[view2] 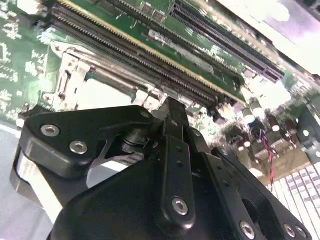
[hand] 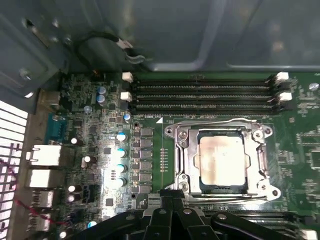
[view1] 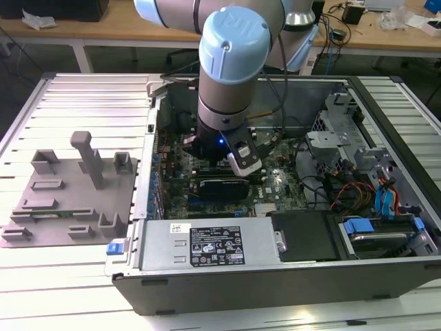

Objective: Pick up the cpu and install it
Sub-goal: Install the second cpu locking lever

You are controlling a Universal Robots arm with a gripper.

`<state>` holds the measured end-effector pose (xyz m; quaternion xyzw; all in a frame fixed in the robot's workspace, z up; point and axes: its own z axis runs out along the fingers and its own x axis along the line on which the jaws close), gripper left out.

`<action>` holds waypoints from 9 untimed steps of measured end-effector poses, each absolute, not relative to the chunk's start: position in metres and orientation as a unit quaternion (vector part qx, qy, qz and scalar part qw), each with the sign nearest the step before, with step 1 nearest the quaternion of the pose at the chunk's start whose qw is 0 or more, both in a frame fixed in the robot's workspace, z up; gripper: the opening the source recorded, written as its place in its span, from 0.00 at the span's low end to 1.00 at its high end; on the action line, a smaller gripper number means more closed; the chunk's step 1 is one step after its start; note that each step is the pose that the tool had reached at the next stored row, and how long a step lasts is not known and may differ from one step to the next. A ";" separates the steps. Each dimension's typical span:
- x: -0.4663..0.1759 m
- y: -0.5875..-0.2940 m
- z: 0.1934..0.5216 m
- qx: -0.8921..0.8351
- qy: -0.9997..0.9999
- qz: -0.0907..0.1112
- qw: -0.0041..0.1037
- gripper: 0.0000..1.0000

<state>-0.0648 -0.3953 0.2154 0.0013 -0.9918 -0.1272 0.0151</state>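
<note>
Already the cpu (hand: 221, 161) lies flat inside the socket (hand: 187, 150), its pale top framed by the metal bracket, so the seating looks done or nearly done, though whether it sits fully level in its bed I cannot tell. The gripper (hand: 171, 196) sits just beside the socket's edge in the first wrist view; in both wrist views its black links draw together to a narrow tip, and the fingers (view2: 173, 112) appear closed or nearly so with nothing visibly between them, though the very tips are partly hidden. In the exterior view the arm (view1: 231, 76) stands low inside the case (view1: 289, 276), above the board (hand: 90, 100). The main risk, as I judge it, is contact: the tip is close to the socket frame, and a sideways nudge could shift the chip off its seat or bend the contacts beneath it. The 4 memory slots (hand: 200, 92), just past the socket on the side away from the gripper, stand empty and could be scraped if the arm drifts that way. Loose wires (view1: 344, 189) lie in the case well apart from the socket, towards the exterior view's right. The fixture plate (view1: 69, 200) outside the case, well clear of the socket, shows no chip on it that I can make out.
</note>
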 end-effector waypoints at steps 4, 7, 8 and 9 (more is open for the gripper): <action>-0.065 -0.395 0.235 0.001 -0.992 -0.127 0.015 0.11; -0.062 -0.395 0.241 0.001 -0.992 -0.125 0.015 0.11; -0.060 -0.394 0.243 0.001 -0.993 -0.120 0.015 0.11; -0.057 -0.394 0.244 0.001 -0.994 -0.105 0.015 0.11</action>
